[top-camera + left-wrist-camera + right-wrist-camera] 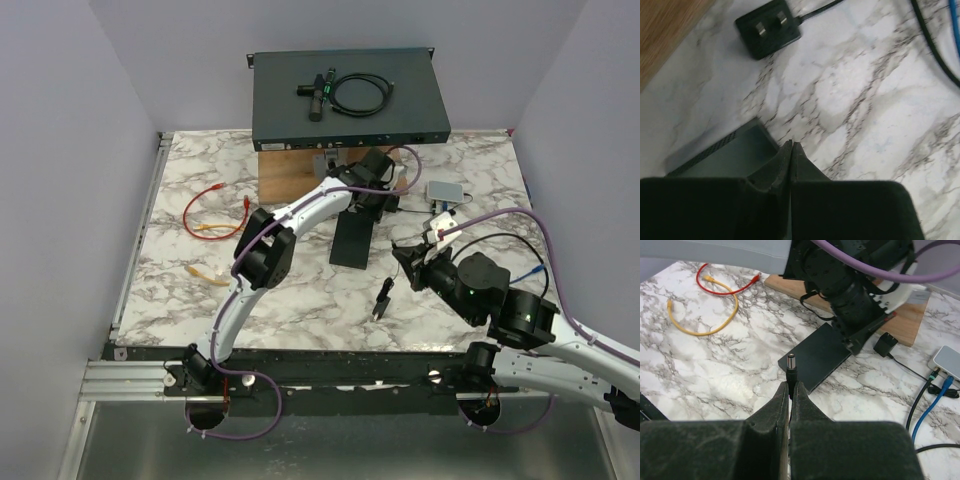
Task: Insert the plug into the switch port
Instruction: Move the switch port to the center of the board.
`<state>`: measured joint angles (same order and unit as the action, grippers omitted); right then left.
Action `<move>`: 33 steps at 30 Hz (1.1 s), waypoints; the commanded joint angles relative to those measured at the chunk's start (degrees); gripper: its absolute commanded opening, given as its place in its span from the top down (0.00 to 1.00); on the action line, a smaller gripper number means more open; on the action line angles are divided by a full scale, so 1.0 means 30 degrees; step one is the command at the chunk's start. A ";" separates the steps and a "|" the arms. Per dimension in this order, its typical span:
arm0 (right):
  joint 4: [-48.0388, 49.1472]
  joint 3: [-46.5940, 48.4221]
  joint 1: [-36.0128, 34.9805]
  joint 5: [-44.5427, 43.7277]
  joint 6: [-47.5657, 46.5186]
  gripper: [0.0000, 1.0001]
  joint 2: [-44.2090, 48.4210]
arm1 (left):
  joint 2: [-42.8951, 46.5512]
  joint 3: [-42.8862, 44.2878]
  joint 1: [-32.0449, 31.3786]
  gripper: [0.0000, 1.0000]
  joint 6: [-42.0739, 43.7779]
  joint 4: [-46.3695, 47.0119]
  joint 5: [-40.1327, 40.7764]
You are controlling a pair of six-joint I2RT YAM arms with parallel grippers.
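The switch [352,240] is a flat black box lying on the marble table; it also shows in the right wrist view [817,356]. My right gripper [790,386] is shut on a black barrel plug [791,365] with a metal tip. The plug points toward the switch's near corner, a short way off it. In the top view the right gripper [386,296] hovers just right of the switch's near end. My left gripper [791,145] is shut with nothing between its fingers. Its tips are down at the switch's far right corner [735,150]. No port shows.
A large rack unit [345,95] is held up above a wooden board [290,175] at the back. A black power adapter [769,31] and a grey hub [446,191] lie right of the switch, with a blue cable [935,400]. Red [205,205] and yellow [210,275] cables lie at left.
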<state>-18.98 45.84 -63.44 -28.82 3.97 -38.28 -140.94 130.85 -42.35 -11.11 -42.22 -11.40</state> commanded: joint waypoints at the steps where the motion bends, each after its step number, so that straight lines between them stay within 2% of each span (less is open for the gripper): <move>1: 0.0431 -0.0223 -0.0124 0.0148 -0.0229 0.99 0.0130 | 0.3722 -0.3962 0.0980 1.00 0.0387 0.2799 0.0940; 4: 0.0466 -0.0180 -0.0123 0.0241 -0.0267 0.99 0.0062 | 0.4328 -0.3444 0.0978 1.00 0.0568 0.1739 0.1664; 6: 0.0511 -0.0172 -0.0146 0.0352 -0.0297 0.99 0.0019 | 0.3916 -0.2048 0.1062 1.00 0.1004 0.0988 0.2608; 8: 0.0505 -0.0164 -0.0146 0.0403 -0.0297 0.99 -0.0027 | 0.2757 0.0237 0.1281 1.00 0.1430 0.0072 0.3507; 10: 0.0407 -0.0164 -0.0130 0.0370 -0.0293 0.99 0.0013 | 0.1178 0.2789 0.1686 1.00 0.1551 -0.1096 0.3268; 12: 0.0329 -0.0182 -0.0125 0.0261 -0.0282 0.99 0.0116 | 0.0296 0.3670 0.2049 1.00 0.1432 -0.1303 0.3016; 17: 0.0346 -0.0280 -0.0139 0.0168 -0.0322 0.99 0.0299 | 0.0236 0.1876 0.2712 1.00 0.1533 -0.0607 0.2519; 23: 0.0408 -0.0153 -0.0127 0.0335 -0.0356 0.99 -0.0123 | -0.1105 0.2474 0.2623 1.00 0.2226 -0.2768 0.1896; 33: 0.0472 -0.0176 -0.0139 0.0404 -0.0375 0.99 -0.0395 | 0.1178 -0.1721 0.2196 1.00 0.1314 -0.1523 0.0943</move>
<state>-18.94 45.74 -63.44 -28.53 3.40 -39.18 -139.65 129.71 -40.05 -5.52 -48.90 -6.26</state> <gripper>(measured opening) 0.016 0.002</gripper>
